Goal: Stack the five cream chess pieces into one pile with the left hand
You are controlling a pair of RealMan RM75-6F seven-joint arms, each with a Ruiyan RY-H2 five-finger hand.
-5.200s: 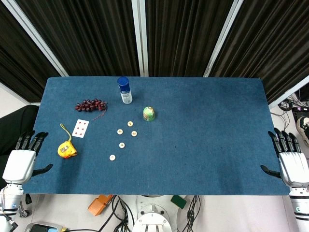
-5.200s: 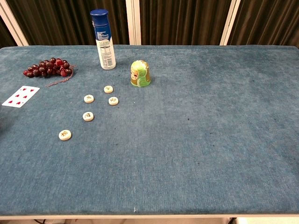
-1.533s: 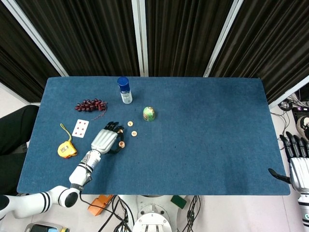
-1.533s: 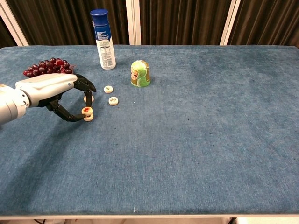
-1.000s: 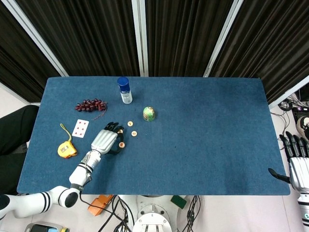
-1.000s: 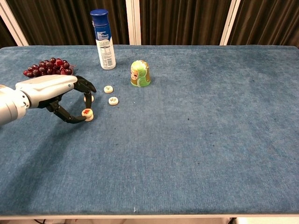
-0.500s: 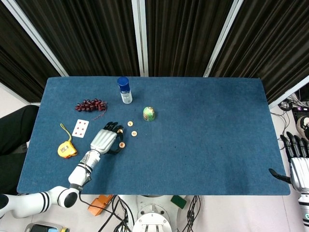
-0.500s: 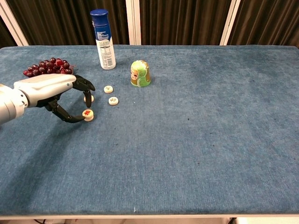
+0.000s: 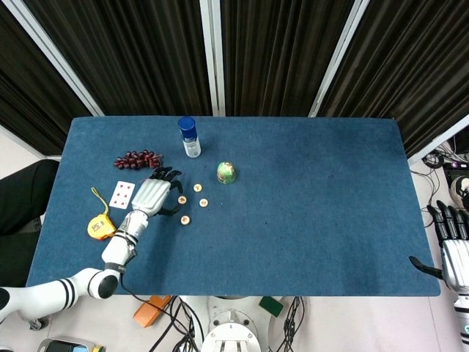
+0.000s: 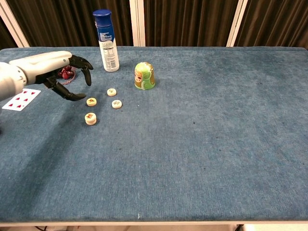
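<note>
Blue desk [image 10: 202, 144] with four cream spots toward its far left. Nearest, a stack [image 10: 90, 118] [image 9: 185, 219] of two pieces, red mark on top. Just beyond it, a single piece [image 10: 91, 101] [image 9: 182, 199], and to its right two more singles, one nearer [image 10: 116, 104] [image 9: 204, 202] and one farther [image 10: 111, 92] [image 9: 197, 188], all flat on the cloth and apart from each other. Left hand [image 10: 62, 72] [image 9: 155, 192] raised above the desk to the left of the pieces, dark fingers [image 10: 86, 65] curved and apart, thumb below them, holding nothing; fingertips just left of the lone piece beside the stack, contact not apparent. Behind the hand, grapes [image 9: 136, 158], mostly hidden in the chest view. Left of the hand, a playing card [image 10: 21, 99] [image 9: 122, 194] face up, and nearer the desk's left edge a yellow tape measure [image 9: 101, 226]. Far behind the pieces, a white bottle [image 10: 106, 41] [image 9: 189, 137] with a blue cap, upright. To its right, a green domed figure [image 10: 144, 76] [image 9: 226, 172], upright. Right hand [image 9: 454, 253] off the desk at the near right corner, fingers spread, empty, seen only from the head view.
</note>
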